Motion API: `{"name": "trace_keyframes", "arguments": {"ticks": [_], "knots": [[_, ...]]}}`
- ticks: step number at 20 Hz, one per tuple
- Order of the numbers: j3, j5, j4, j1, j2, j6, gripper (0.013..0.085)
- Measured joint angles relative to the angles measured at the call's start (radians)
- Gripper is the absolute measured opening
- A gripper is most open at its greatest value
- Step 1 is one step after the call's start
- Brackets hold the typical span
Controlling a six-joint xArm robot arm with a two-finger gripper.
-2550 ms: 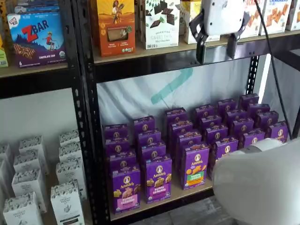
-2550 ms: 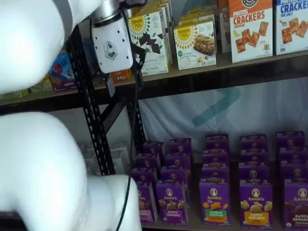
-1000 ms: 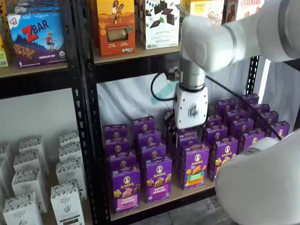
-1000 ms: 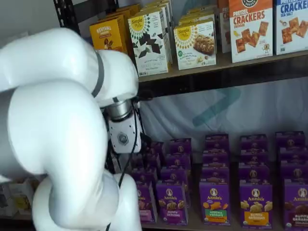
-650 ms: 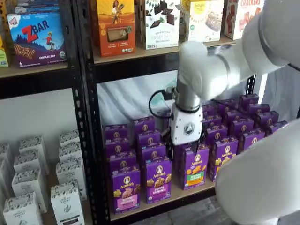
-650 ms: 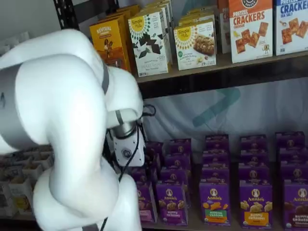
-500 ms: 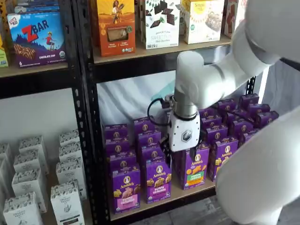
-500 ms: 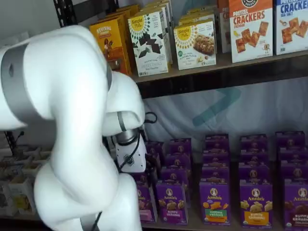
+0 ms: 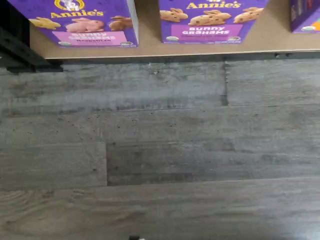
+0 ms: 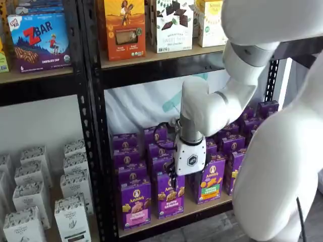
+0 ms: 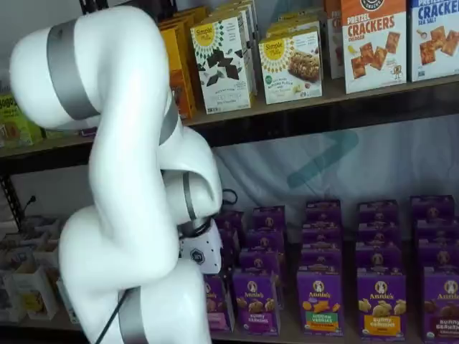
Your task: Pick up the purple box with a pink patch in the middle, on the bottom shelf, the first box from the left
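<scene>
The purple box (image 10: 135, 202) is seen upright at the bottom shelf's (image 10: 171, 218) left front corner — left of and below the gripper (image 10: 191, 176), whose jaws are spread wide.

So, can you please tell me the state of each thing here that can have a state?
purple box: upright at the front edge of the bottom shelf, not held.
gripper: open, empty, in front of the boxes.
violet-band box: upright beside the purple box, with a gap between them.
green-band box: upright, untouched.
</scene>
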Motion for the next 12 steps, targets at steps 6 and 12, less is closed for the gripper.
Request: {"name": "trace_keyframes", "arguments": {"ticks": [6, 12], "knots": [[-0.075, -0.096, 0.025, 0.017, 0.175, -0.007, 0.085], [-0.176, -0.163, 0.05, 0.035, 0.341, -0.014, 0.085]]}}
